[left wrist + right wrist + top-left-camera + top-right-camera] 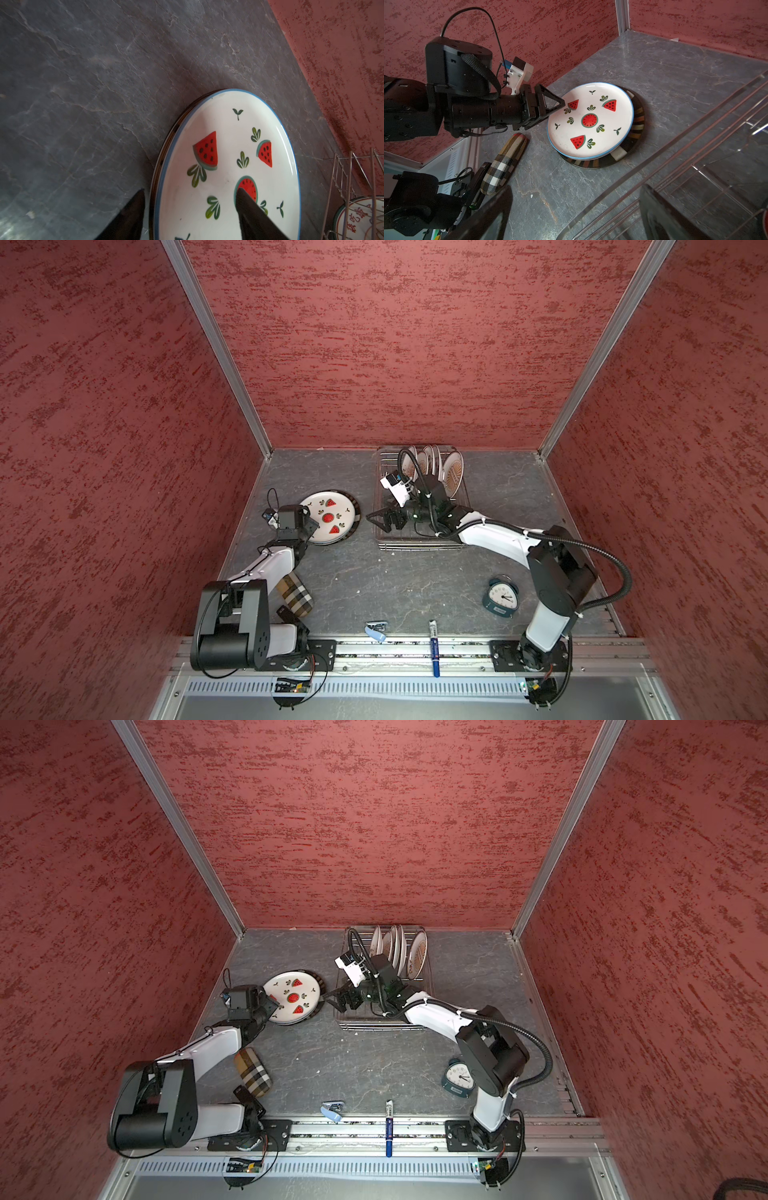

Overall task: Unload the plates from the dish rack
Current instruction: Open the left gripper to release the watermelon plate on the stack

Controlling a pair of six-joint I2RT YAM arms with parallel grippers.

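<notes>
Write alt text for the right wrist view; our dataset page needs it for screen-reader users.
The left gripper, jaws apart, sits at the rim of a watermelon plate topping a short stack over a dark striped plate on the grey table. A plaid case lies near the stack, and the dish rack crosses the foreground.

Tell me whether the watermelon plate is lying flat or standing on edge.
Lying flat, face up. The watermelon plate rests atop a stack, over a dark striped plate, on the grey table.
</notes>
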